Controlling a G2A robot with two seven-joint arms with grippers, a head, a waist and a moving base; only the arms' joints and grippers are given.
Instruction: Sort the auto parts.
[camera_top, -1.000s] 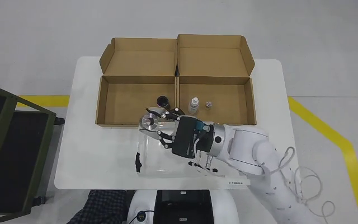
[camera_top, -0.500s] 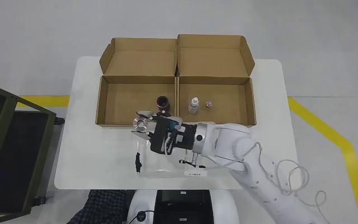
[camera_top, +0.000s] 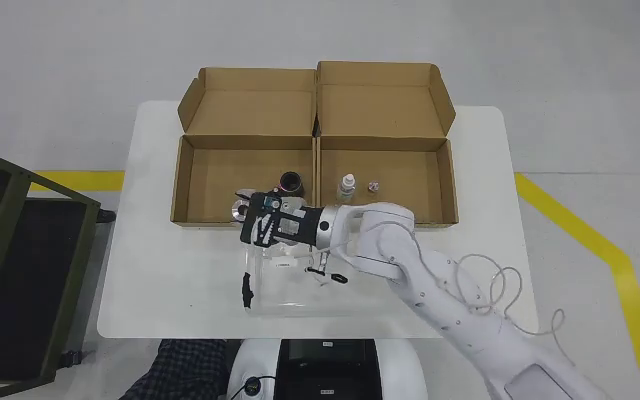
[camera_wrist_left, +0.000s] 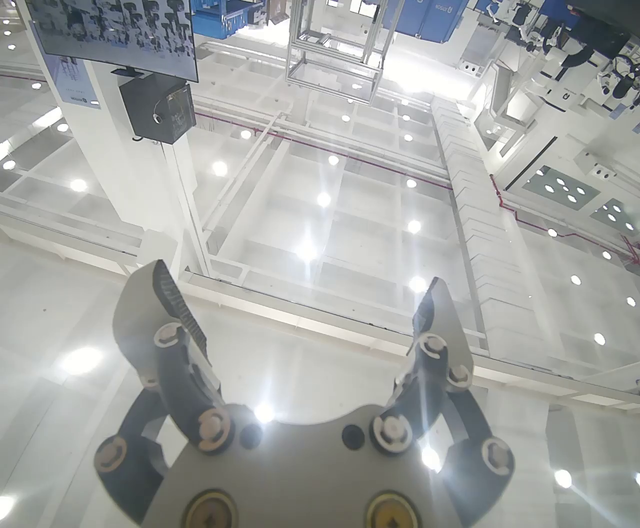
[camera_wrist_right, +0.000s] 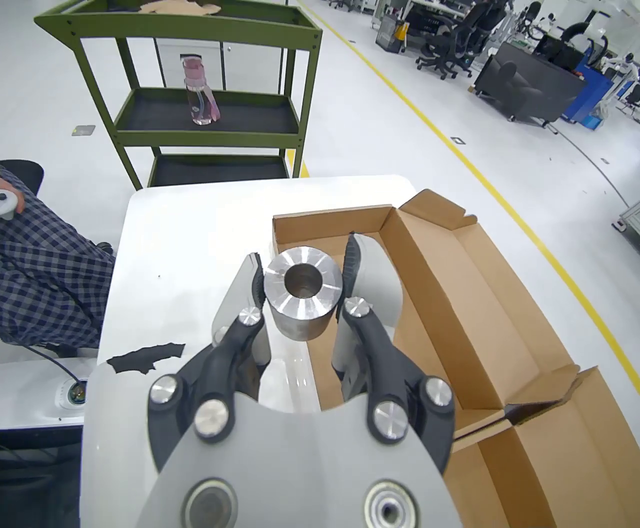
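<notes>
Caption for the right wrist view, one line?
Right gripper clamps a hollow silver metal cylinder over the edge of an open brown cardboard box on a white table.

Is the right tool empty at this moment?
No, the right tool is shut on a metal cylinder.

Shiny steel cylinder (camera_wrist_right: 302, 295) with a central bore, gripped upright, left of centre in the top view, at a box's (camera_top: 200, 175) front wall. Up-right of it: dark ring (camera_top: 291, 182), white bottle (camera_top: 346, 187), small metal fitting (camera_top: 374, 185).
</notes>
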